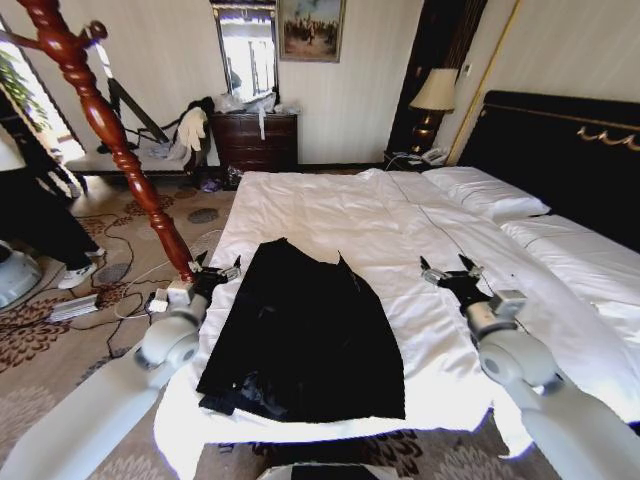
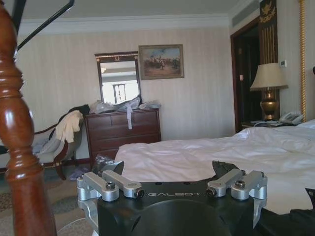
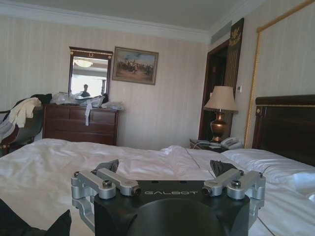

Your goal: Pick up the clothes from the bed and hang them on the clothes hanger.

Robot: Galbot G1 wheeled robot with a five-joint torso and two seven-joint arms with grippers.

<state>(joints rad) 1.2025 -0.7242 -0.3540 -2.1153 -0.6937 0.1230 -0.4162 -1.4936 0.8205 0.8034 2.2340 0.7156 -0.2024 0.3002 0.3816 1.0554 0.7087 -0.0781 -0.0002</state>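
Observation:
The clothes [image 1: 300, 340], a large black garment, lie flat and spread out on the white sheet of the bed [image 1: 330, 210], near its foot. My left gripper [image 1: 215, 273] hovers open at the garment's left edge, close to the bed's side. To the right of the garment, my right gripper [image 1: 450, 272] is open over bare sheet. The clothes hanger [image 1: 105, 130], a turned red-brown wooden stand, rises beside the bed just left of my left arm. In the left wrist view the open gripper [image 2: 167, 169] sits beside the stand's post [image 2: 19, 147]; the garment's edge [image 2: 290, 223] shows low. In the right wrist view the open gripper [image 3: 167, 167] faces across the bed.
White pillows [image 1: 490, 195] and a black headboard [image 1: 570, 150] lie at the right. A dark dresser [image 1: 255, 140] and a chair with clothes [image 1: 150, 150] stand against the far wall. Cables and a power strip [image 1: 75, 308] litter the carpet at left, near a person's legs [image 1: 40, 225].

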